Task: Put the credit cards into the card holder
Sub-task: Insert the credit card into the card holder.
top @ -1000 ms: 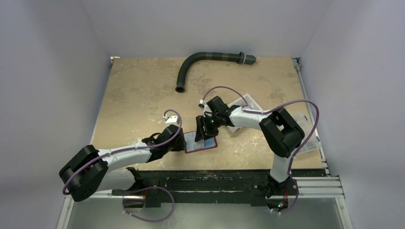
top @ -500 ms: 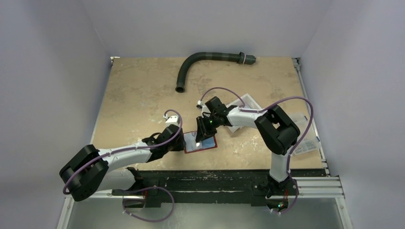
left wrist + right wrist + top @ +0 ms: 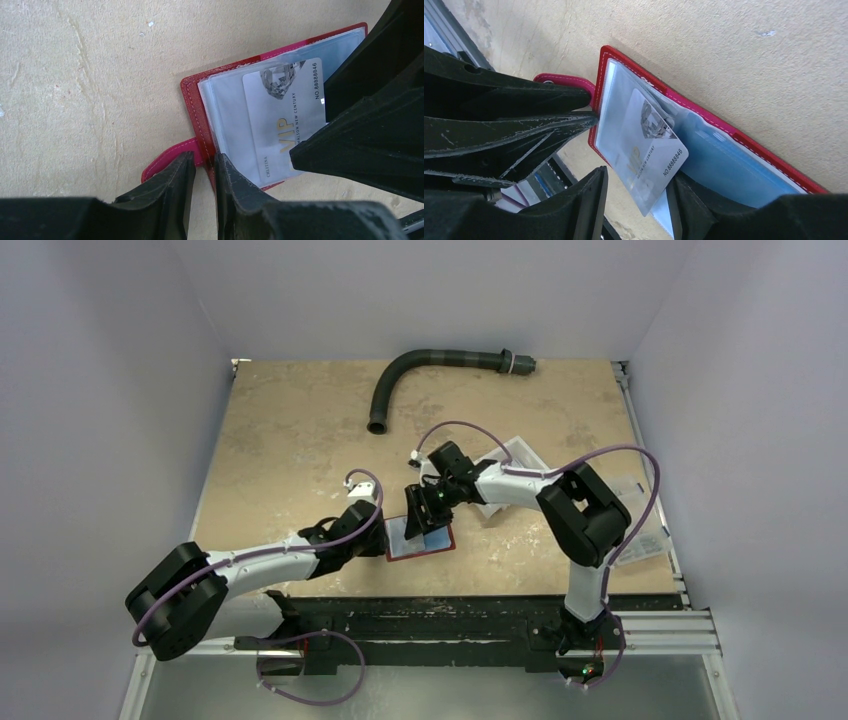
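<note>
The dark-red card holder (image 3: 432, 542) lies open on the table, its clear sleeves up. My left gripper (image 3: 204, 157) is part open around its red edge (image 3: 192, 100) beside the snap tab (image 3: 165, 162). A pale grey credit card (image 3: 649, 145) marked VIP sits partly inside a clear sleeve (image 3: 724, 165), its free corner sticking out. My right gripper (image 3: 638, 185) stands open around that corner: the card rests near the right finger, with a gap to the left one. The same credit card (image 3: 280, 120) shows in the left wrist view, half covered by the right gripper.
A curved dark hose (image 3: 420, 365) lies at the back of the table. A clear flat plastic item (image 3: 515, 452) sits under the right arm, and more pale flat items (image 3: 640, 545) lie by the right edge. The metal rail (image 3: 450, 625) runs along the near edge.
My right gripper has edged slightly left over the card holder. The left arm and the card holder have stayed nearly still.
</note>
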Motion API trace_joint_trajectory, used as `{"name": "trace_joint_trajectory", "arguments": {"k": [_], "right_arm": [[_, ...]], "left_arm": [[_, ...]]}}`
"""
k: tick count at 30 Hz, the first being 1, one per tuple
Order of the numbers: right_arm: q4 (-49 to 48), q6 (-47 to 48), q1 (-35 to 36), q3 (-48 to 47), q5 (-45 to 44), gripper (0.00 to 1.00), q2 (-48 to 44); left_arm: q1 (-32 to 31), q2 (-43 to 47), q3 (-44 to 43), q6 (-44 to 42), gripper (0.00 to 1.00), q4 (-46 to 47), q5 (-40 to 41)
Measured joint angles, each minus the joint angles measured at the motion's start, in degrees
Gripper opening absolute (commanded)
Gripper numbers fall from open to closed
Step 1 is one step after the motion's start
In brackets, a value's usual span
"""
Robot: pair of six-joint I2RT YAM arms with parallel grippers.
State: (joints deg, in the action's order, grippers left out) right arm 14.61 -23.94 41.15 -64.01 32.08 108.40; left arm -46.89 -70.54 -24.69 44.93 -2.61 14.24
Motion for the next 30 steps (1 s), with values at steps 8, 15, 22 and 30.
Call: {"name": "trace_joint_trajectory", "arguments": {"k": [8, 15, 22, 30], "right_arm": [[-3.43, -4.39, 3.32, 1.09, -3.54, 0.54, -0.83], [-7.30, -4.31, 1.90, 4.09, -2.34, 0.55, -2.01], [-5.29, -2.95, -0.35, 6.21, -1.60, 0.58, -5.31], [-2.62, -2.36, -0.22, 6.40, -5.70, 0.43, -6.54]], "left_arm": [[0.28, -0.70, 0.07, -0.09, 0.20, 1.51, -1.27], [0.37, 0.35, 0.04, -0.04, 0.21, 0.13, -2.43], [0.20, 2.47, 0.61, 0.55, 0.23, -2.03, -4.72], [0.20, 4.26, 1.07, 0.94, 0.22, -3.08, -5.33]]}}
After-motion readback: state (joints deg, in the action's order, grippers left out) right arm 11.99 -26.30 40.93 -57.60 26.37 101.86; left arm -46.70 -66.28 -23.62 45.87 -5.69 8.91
